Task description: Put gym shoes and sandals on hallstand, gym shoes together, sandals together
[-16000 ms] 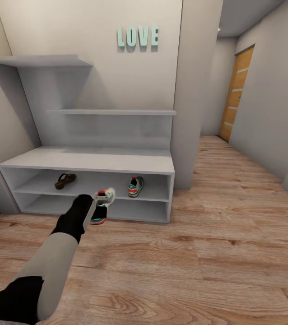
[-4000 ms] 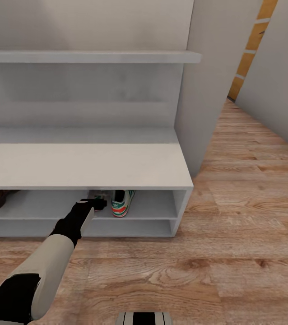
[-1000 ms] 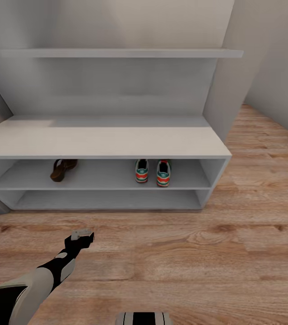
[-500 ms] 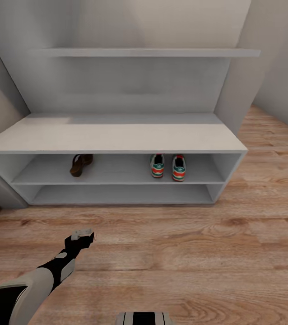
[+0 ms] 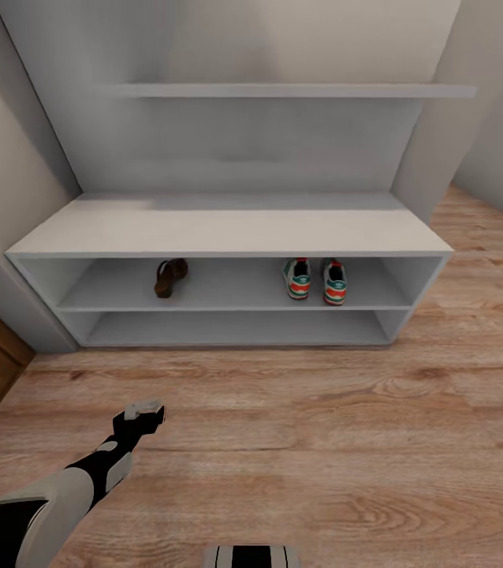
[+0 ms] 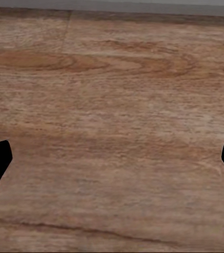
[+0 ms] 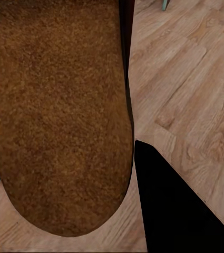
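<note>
Left jaws were spread wide and empty above the corridor floor (image 6: 112, 105). Right jaws pinched a sandal (image 7: 59, 116), probably light and bendy; its stiffer sole edges looked best to hold.

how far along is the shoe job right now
Done: both white sneakers with green stripes sit side by side on the pale grey shoe rack, on its upper open shelf, with one dark brown sandal further along it. In hand: the right claw is closed on a tan sandal footbed. The left claw hovers open over the wood floor. Left: shelving that sandal beside its mate.
</note>
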You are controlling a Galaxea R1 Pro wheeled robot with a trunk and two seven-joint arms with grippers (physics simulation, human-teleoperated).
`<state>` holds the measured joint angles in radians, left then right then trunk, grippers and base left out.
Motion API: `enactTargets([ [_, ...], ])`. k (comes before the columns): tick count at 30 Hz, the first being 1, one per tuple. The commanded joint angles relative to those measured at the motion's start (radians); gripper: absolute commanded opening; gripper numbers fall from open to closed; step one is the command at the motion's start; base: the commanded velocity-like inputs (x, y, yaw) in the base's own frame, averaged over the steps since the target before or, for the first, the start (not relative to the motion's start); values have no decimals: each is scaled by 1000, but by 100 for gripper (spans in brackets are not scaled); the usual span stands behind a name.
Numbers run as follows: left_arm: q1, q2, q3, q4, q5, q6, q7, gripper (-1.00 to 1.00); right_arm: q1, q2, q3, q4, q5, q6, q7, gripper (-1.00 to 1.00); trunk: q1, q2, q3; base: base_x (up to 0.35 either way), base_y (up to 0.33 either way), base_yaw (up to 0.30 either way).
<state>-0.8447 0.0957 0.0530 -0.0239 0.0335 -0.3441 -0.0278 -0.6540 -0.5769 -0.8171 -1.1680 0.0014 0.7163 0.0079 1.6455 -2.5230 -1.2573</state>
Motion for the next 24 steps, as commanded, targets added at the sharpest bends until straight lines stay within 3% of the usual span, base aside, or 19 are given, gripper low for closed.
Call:
enactTargets([
  [1, 0, 0, 4, 1, 3, -3, -3, 100, -1, 0, -1, -1, -3, 6, -2, -100, -1, 0, -1, -175, 293, 0],
  [15, 0, -1, 4, 1, 3, -3, -3, 100, -1, 0, -1, -2, -3, 6, -1, -100, -1, 0, -1, -157, 294, 0],
  [24, 0, -1, 4, 1, 3, -3, -3, 100, -1, 0, -1, -1, -3, 6, -1, -100, -1, 0, -1, -33, 305, 0],
])
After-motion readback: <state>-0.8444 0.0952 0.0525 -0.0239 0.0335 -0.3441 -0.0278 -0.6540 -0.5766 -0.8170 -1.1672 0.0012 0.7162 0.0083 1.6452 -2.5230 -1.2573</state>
